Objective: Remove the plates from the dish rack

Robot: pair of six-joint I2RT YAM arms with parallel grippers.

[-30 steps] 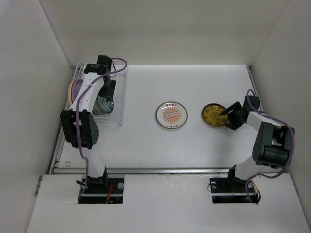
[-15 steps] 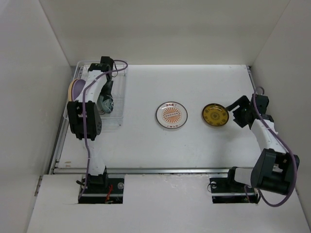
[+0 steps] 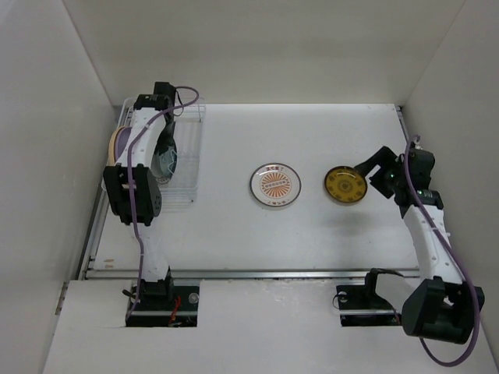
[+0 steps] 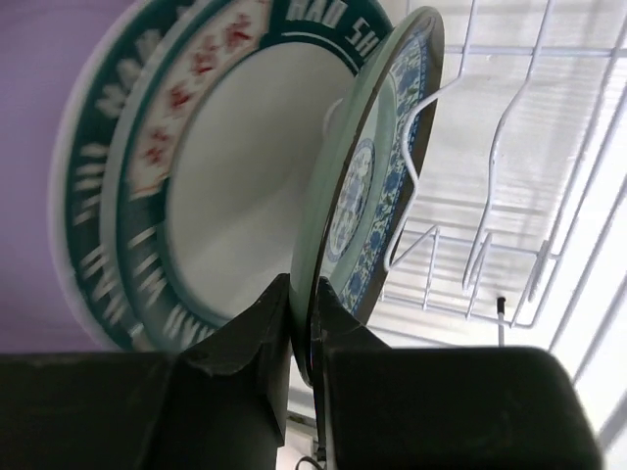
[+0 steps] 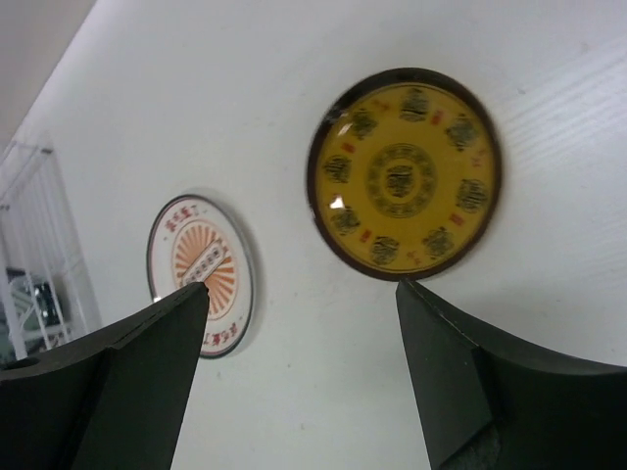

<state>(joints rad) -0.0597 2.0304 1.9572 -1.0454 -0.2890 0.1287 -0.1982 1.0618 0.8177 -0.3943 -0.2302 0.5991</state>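
White wire dish rack at the bench's far left, holding upright a purple-backed tan plate, teal-rimmed white plate, blue-patterned plate pinched by left claw, sunburst plate and smaller mustard plate flat mid-bench, right claw wide.

Your top view looks down on the whole counter from behind the arm bases. Your left wrist view presses close against plates in the dish rack. Your right wrist view, farther off, shares the mustard-yellow plate and sunburst plate with the top view.
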